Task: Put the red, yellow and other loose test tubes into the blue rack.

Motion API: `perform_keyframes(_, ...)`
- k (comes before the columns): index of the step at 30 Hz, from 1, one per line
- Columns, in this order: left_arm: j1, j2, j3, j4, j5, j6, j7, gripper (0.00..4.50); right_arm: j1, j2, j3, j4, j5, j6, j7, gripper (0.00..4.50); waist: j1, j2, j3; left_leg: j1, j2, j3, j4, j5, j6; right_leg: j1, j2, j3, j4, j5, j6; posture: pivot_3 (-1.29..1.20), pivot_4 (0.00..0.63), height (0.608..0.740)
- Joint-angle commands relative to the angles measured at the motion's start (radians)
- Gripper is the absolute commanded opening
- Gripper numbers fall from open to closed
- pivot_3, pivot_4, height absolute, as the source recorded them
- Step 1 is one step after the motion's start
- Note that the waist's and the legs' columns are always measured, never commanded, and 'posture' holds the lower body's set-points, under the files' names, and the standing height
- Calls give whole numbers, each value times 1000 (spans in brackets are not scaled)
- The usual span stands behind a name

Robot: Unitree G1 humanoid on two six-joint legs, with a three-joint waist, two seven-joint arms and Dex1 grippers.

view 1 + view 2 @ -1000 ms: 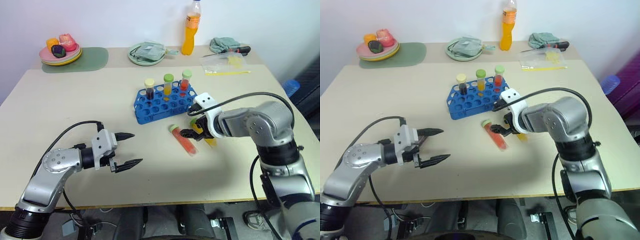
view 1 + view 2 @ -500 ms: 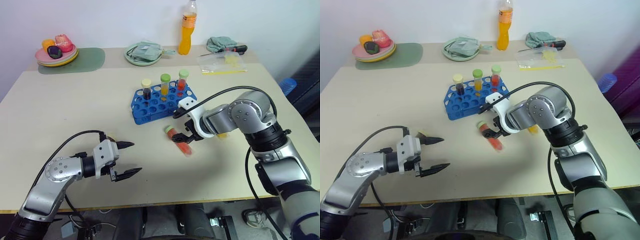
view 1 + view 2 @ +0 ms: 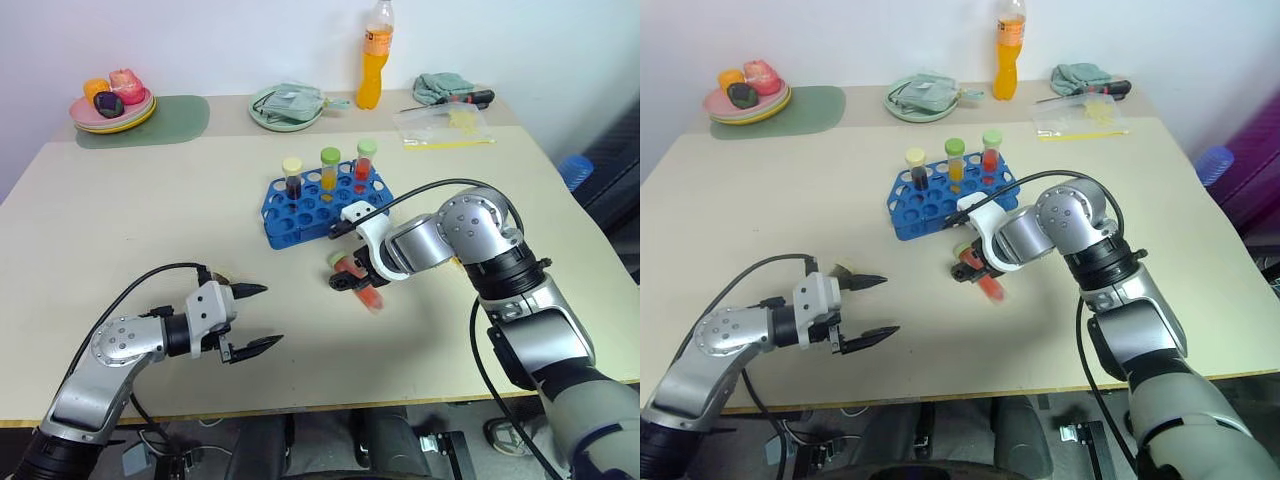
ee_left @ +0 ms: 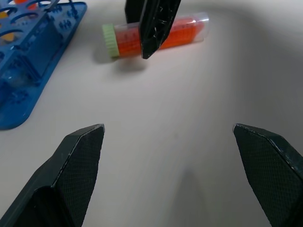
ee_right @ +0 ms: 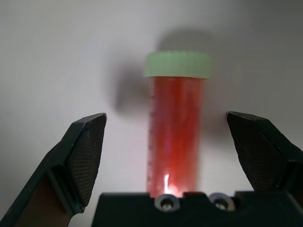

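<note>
The blue rack (image 3: 325, 207) stands mid-table with three capped tubes upright in its back row. A loose red test tube (image 3: 360, 288) with a green cap lies on the table just in front of it. My right gripper (image 3: 348, 278) points down over this tube, open. In the right wrist view the red tube (image 5: 176, 137) lies between the two fingers with a gap on each side. The yellow loose tube is hidden. My left gripper (image 3: 256, 318) hovers open near the table's front left, holding nothing. Its wrist view shows the red tube (image 4: 175, 33) and the rack (image 4: 28, 71).
Along the far edge are an orange drink bottle (image 3: 375, 55), a green plate with a cloth (image 3: 290, 105), a plate of toy food (image 3: 112, 100) on a green mat, a plastic bag (image 3: 445, 125) and a screwdriver (image 3: 470, 98).
My right gripper has swung left and turned at the wrist, coming over the red tube with a finger on each side. The left gripper has come down a little.
</note>
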Motion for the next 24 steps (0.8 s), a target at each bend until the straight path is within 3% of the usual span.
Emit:
perform_keyframes(1,-1,0,12,-11,2,-29,-1,4500,-15,1,-28,20,4,6,-48,3578,1,0,0,0,0,0,0,0,0,0,0,0,0,0,0,0,150,740)
perform_keyframes(4,3,-3,13,-19,2,-28,9,4500,-24,0,-32,6,35,6,-65,2161,-1,0,0,0,0,0,0,0,0,0,0,0,0,0,0,0,150,740)
perform_keyframes(5,3,-4,13,-21,2,-27,12,4500,-29,-1,-35,-4,44,6,-68,2004,-2,0,0,0,0,0,0,0,0,0,0,0,0,0,0,0,150,740)
perform_keyframes(6,4,-6,15,-23,0,-25,18,4500,-39,-10,-36,-26,62,6,-63,1330,-2,0,0,0,0,0,0,0,0,0,0,0,0,0,0,0,150,740)
perform_keyframes(12,24,-14,36,-35,-12,-27,42,4500,-18,-24,-185,-226,66,-34,40,1330,-1,1,1,0,1,0,0,0,0,-1,1,0,0,0,0,0,150,740)
perform_keyframes(13,29,-22,47,-34,-20,-27,52,4500,2,-45,-203,-307,7,-124,92,1330,1,1,1,0,1,0,0,0,0,-1,1,0,0,0,0,0,150,740)
perform_keyframes(15,26,-61,65,-39,-51,-18,86,4500,111,-112,-212,-451,-267,-482,191,1330,7,1,1,-1,1,-1,0,0,0,0,1,0,-1,0,1,0,150,740)
perform_keyframes(17,14,-90,69,-38,-64,-10,103,4500,196,-128,-201,-473,-461,-721,237,1330,10,1,0,-1,0,-2,0,0,0,1,1,-1,-4,0,1,0,150,740)
perform_keyframes(24,-76,-189,20,-3,-43,-11,163,4500,330,103,-294,-236,-760,-1246,263,1330,-4,1,0,0,0,2,0,0,0,1,4,1,-4,0,2,0,150,740)
